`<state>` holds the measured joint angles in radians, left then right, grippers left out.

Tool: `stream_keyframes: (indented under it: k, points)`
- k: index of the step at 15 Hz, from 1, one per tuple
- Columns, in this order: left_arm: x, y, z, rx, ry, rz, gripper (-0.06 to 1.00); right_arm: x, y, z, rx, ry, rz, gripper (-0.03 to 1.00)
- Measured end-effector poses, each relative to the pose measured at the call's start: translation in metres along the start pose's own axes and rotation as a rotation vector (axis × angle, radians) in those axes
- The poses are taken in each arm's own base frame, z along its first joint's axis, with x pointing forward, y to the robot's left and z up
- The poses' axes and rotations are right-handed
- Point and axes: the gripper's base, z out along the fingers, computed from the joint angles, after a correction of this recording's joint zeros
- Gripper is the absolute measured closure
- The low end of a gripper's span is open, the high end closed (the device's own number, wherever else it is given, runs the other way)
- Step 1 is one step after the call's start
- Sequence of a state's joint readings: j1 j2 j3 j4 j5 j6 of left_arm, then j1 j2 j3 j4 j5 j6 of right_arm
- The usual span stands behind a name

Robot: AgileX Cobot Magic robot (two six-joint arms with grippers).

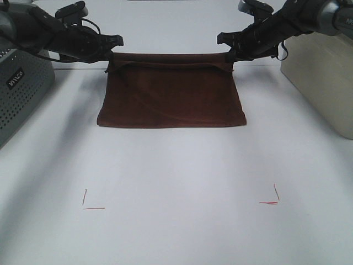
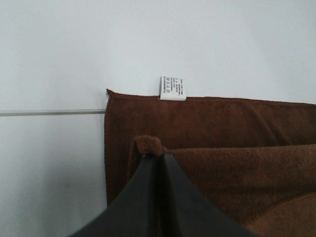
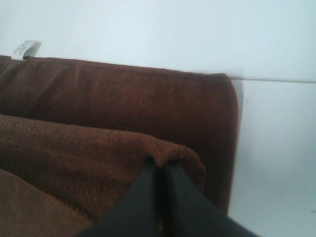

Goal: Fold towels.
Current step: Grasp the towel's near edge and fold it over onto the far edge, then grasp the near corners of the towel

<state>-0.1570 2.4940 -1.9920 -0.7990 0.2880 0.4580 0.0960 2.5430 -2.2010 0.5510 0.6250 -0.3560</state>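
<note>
The dark reddish-brown towel lies on the white table toward the far side, its upper layer folded over toward the far edge. My left gripper is shut on the towel's upper layer at the far left corner; in the left wrist view the fingers pinch the cloth, with the pale tag beyond. My right gripper is shut on the upper layer at the far right corner, as the right wrist view shows on the towel. The tag shows there too.
A grey perforated box stands at the left edge and a beige box at the right. Red corner marks are drawn on the near part of the table.
</note>
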Motion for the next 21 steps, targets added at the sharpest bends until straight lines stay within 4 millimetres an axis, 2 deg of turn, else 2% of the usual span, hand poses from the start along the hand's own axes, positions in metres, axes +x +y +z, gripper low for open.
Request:
stream_keyframes:
  k: [3,5,6,7,8,9,10,12,16,19,21]
  points:
    - [0.004,-0.008,0.017,0.011,-0.032,0.037,0.92,0.000,-0.004,0.006,0.020,-0.037,-0.017,0.97]
    - [0.008,-0.010,0.021,0.008,-0.035,0.051,0.80,-0.001,-0.004,0.006,0.016,-0.054,-0.005,0.94]
    - [0.008,-0.009,0.021,0.002,-0.043,0.052,0.67,-0.002,-0.003,0.006,0.009,-0.058,0.004,0.84]
    - [0.007,-0.008,0.021,0.001,-0.046,0.052,0.52,-0.002,-0.003,0.006,0.005,-0.059,0.010,0.70]
    - [0.007,-0.008,0.021,0.000,-0.049,0.052,0.36,-0.002,-0.003,0.006,0.002,-0.056,0.011,0.51]
    - [0.006,-0.008,0.021,0.000,-0.050,0.052,0.24,-0.001,-0.003,0.006,-0.001,-0.048,0.011,0.35]
    - [0.006,-0.009,0.021,0.000,-0.049,0.052,0.16,0.000,-0.002,0.005,-0.004,-0.030,0.005,0.23]
    - [0.006,-0.010,0.020,0.007,-0.039,0.054,0.14,0.003,-0.001,0.004,-0.008,0.012,-0.011,0.16]
    - [0.011,-0.021,0.010,0.078,0.114,0.050,0.13,0.012,0.011,-0.016,-0.066,0.210,-0.034,0.15]
    - [0.017,-0.025,-0.005,0.057,0.312,0.014,0.13,0.027,0.014,-0.023,-0.083,0.410,0.038,0.15]
    - [0.010,-0.026,-0.021,0.009,0.388,0.019,0.14,0.033,0.016,-0.027,-0.093,0.489,0.064,0.15]
